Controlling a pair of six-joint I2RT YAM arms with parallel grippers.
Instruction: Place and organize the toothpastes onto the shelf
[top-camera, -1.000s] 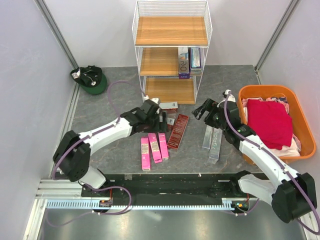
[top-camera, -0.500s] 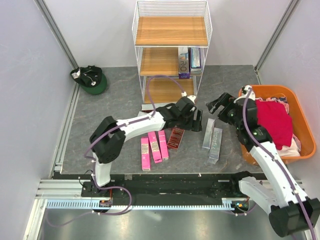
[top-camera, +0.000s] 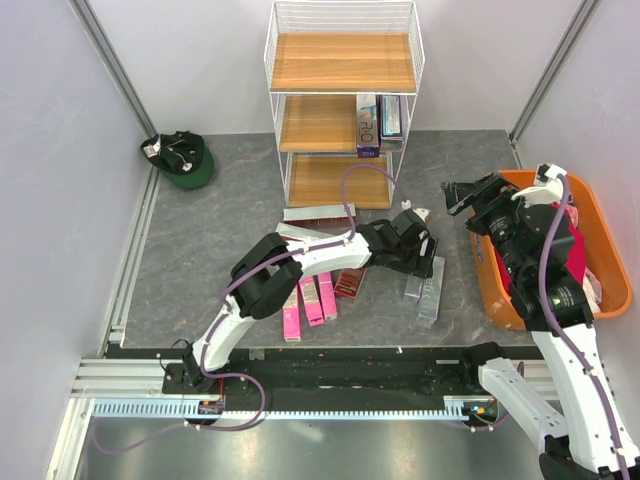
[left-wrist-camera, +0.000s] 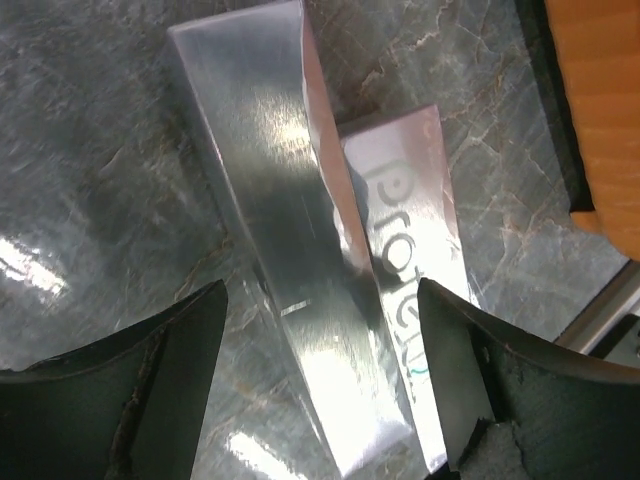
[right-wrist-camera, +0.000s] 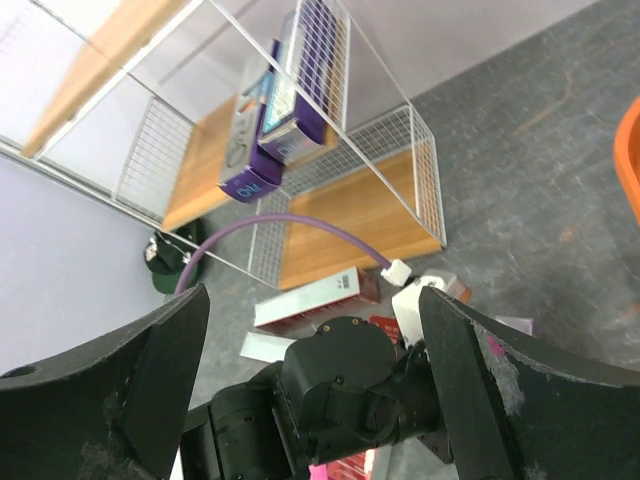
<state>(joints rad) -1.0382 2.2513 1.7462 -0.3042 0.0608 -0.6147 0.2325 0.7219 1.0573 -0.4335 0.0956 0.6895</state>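
While gaping, left end effector straddles toothpastes.

Looked down on a grey marbled desk. Found a white wire shelf standing at its far edge, with three wooden boards. On the middle board, at the right end, saw two silver-and-purple toothpaste boxes side by side. Noted a green cap at the far left and an orange tub at the right edge. Counted three pink boxes lying parallel near the front. Saw a dark red box flat just before the shelf, a second red box beside the pink ones, and two silver boxes lying touching further right.
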